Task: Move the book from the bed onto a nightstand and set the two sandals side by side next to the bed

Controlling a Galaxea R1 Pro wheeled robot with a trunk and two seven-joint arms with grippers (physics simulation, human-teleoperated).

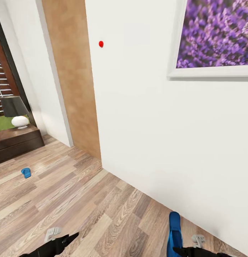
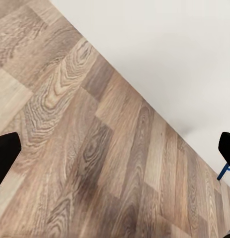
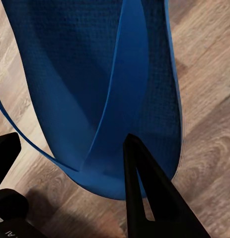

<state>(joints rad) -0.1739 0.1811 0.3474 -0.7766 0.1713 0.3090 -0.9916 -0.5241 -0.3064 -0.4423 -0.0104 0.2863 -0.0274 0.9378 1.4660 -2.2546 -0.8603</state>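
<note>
Right tool (image 3: pixel 70 163) clenched on a blue sandal (image 1: pixel 174 233) by its strap. Sandal's long axis runs forward from the tool, far end toward the white wall (image 1: pixel 156 135). Second sandal (image 1: pixel 26 172) lies on the floor (image 1: pixel 84 200), well apart, beyond the left tool (image 2: pixel 115 153), which is released, fingers spread.

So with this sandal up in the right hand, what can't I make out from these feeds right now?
- Nightstand: cut off by the head view's left edge.
- Far sandal: too small to tell which way it lies.
- Held sandal: the right gripper blocks its lower end; actual grip unclear.
- Picture: cropped top and right.
</note>
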